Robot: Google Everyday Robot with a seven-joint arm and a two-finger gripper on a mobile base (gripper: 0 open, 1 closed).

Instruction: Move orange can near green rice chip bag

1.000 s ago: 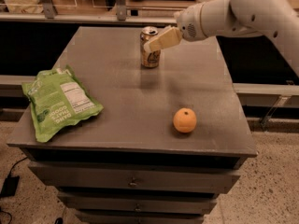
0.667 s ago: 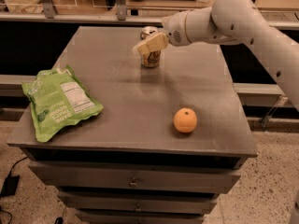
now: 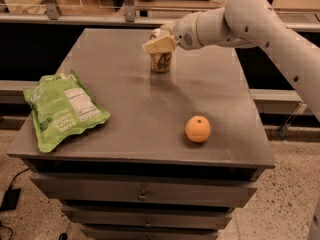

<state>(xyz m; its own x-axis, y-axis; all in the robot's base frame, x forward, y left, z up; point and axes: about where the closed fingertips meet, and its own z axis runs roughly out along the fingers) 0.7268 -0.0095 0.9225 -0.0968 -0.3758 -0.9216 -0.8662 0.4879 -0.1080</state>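
Held pincer [image 3: 159,43] at top of orange can [image 3: 161,63]; grip impossible to tell. Likely risked toppling it, caught so high, if dragged toward green rice chip bag [image 3: 62,109].

You have the cream-white gripper [image 3: 159,44] at 12 o'clock on the dull grey tabletop [image 3: 145,104], over the brownish orange can [image 3: 161,62] with its pale mark, the light-green, white-labelled rice chip bag [image 3: 62,109] at 9, and a plain orange fruit [image 3: 198,129] at 4.
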